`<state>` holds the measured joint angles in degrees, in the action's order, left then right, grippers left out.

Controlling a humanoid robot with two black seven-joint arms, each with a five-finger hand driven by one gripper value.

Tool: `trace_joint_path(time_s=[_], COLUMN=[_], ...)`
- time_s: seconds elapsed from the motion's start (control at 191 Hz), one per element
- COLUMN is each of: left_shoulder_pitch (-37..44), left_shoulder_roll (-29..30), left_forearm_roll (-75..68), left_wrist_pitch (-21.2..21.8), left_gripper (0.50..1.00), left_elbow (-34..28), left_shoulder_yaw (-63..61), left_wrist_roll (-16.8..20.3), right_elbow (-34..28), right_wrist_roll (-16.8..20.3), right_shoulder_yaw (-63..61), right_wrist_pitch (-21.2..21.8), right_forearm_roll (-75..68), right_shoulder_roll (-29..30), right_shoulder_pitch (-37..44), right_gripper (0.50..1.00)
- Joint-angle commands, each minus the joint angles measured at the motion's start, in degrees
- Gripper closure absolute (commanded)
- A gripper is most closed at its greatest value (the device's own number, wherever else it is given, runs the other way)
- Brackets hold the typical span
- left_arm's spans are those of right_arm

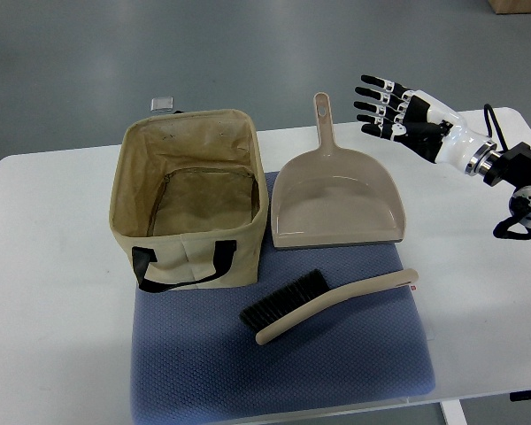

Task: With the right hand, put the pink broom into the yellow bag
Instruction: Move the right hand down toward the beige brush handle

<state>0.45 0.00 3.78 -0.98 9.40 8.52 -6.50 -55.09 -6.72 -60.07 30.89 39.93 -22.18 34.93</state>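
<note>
Top view shows us at the reach step: our right robot hand hovers with fingers spread, holding nothing. We see the pink broom well below it on the blue mat, and the yellow bag far to its left. Next we must descend and grasp the handle.

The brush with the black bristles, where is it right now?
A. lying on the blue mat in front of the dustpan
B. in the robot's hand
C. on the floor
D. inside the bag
A: the brush lies flat on the blue mat, just in front of the dustpan; the bag holds nothing, and the right hand is open, up above the table.
</note>
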Motion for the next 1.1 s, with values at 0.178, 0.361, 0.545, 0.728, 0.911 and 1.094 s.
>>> trace_joint_path(time_s=[0.178, 0.361, 0.545, 0.728, 0.911, 1.094], left_shoulder_pitch=[0.0, 0.0, 0.0, 0.0, 0.0, 0.0], left_shoulder_roll=[0.0, 0.0, 0.0, 0.0, 0.0, 0.0], left_forearm_roll=[0.0, 0.0, 0.0, 0.0, 0.0, 0.0], left_wrist_pitch=[0.0, 0.0, 0.0, 0.0, 0.0, 0.0], left_gripper=[0.5, 0.5, 0.5, 0.5, 0.5, 0.5], left_elbow=[0.0, 0.0, 0.0, 0.0, 0.0, 0.0], left_shoulder_yaw=[0.0, 0.0, 0.0, 0.0, 0.0, 0.0], left_wrist_roll=[0.0, 0.0, 0.0, 0.0, 0.0, 0.0], right_elbow=[-12.0, -20.8, -27.3, -29.2, -29.2, -29.2], right_wrist_roll=[-4.0, -5.2, -5.4, -5.5, -5.4, -5.3], right_shoulder_yaw=[8.5, 12.4, 16.2, 21.8, 24.7, 25.4], right_wrist_pitch=[3.4, 3.0, 1.4, -5.0, -12.9, -15.0], right_forearm_roll=[20.1, 28.4, 34.8, 42.2, 48.1, 52.0], right_shoulder_roll=[-8.4, -12.8, -14.6, -14.4, -13.7, -14.2], right_shoulder_pitch=[0.1, 0.0, 0.0, -1.1, -2.9, -3.6], right_gripper=[0.572, 0.574, 0.581, 0.583, 0.585, 0.593])
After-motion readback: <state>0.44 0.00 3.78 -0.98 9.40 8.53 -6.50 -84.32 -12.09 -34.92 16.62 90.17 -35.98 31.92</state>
